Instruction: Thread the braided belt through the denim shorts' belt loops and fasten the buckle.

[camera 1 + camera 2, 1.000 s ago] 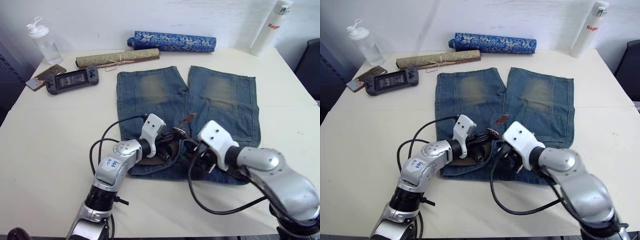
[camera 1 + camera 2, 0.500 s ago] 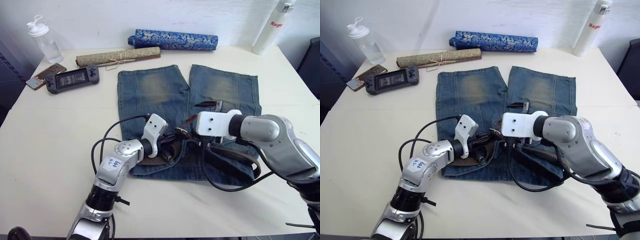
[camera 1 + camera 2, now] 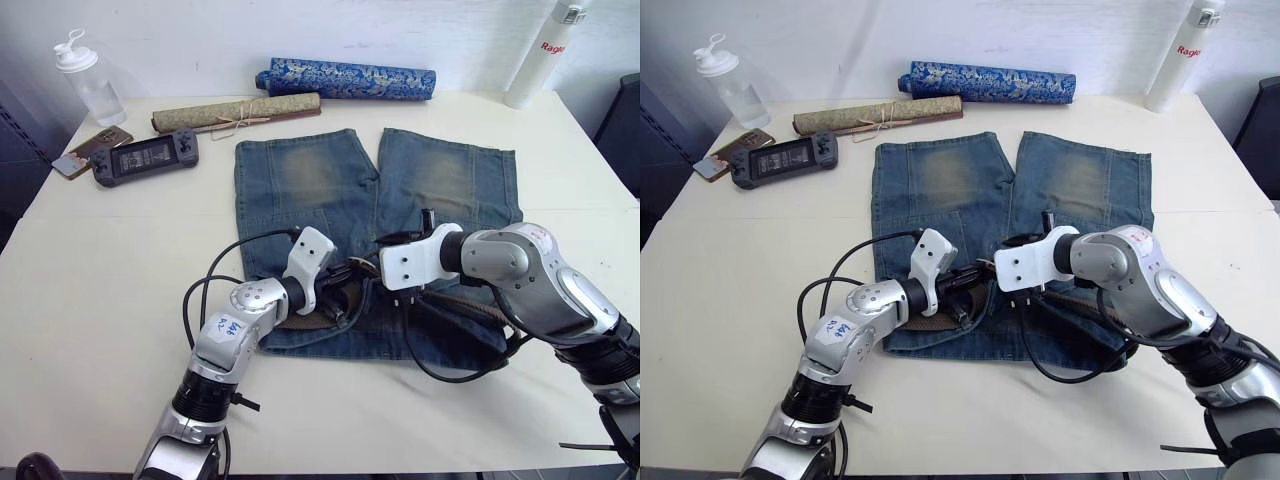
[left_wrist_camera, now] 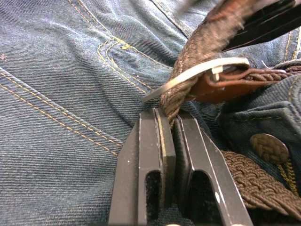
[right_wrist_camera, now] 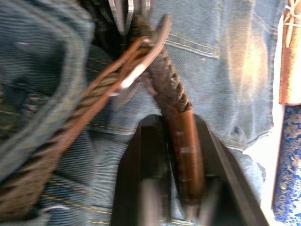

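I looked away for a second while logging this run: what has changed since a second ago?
The right gripper swung from beside the waistband up over the denim shorts, then drew back toward the buckle, shut on the braided belt's tan tip. The left gripper stayed clamped on the belt.

Shorts (image 3: 340, 190) at table (image 3: 90, 280) centre; rolls (image 3: 345, 80) at 12 o'clock; console (image 3: 145, 158), bottle (image 3: 88, 82) at 10 o'clock.

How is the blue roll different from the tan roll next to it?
The blue roll is thicker, with a bright pattern, and lies nearer the wall. The tan roll is thinner and has string tied around its middle. Both lie sideways on the table, beyond the denim shorts.
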